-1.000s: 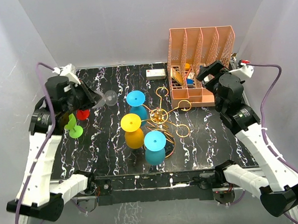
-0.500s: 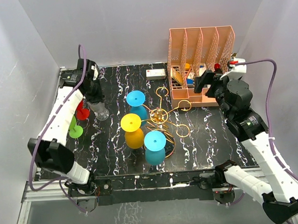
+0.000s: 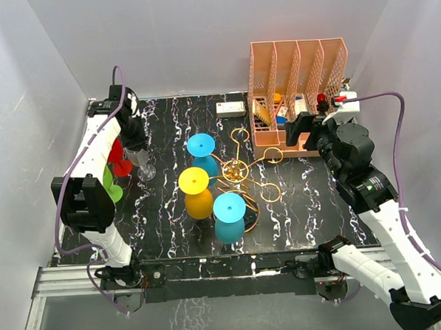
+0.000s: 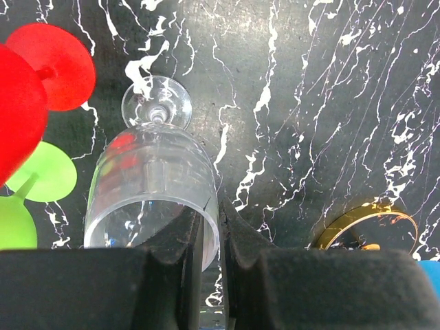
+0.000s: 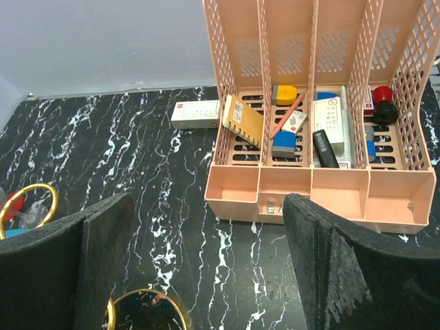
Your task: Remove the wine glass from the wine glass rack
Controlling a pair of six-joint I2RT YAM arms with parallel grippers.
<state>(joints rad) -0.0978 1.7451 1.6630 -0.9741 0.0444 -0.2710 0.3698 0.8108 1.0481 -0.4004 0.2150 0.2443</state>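
Pinches the clear wine glass [image 4: 151, 179] by its rim inside the narrowed left gripper [image 4: 210, 237], beside the red glass [image 4: 55, 65] and green glass [image 4: 41, 175], well apart from the gold rack [image 3: 239, 171]. Holds the right gripper [image 5: 210, 268] spread wide, gripping nothing.

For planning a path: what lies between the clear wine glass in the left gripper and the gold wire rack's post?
Top view: a blue wine glass and a yellow wine glass, bases up, on the gold wire rack.

Lab test booth: plain white walls [image 3: 199, 40] around marbled table [image 3: 311, 197].
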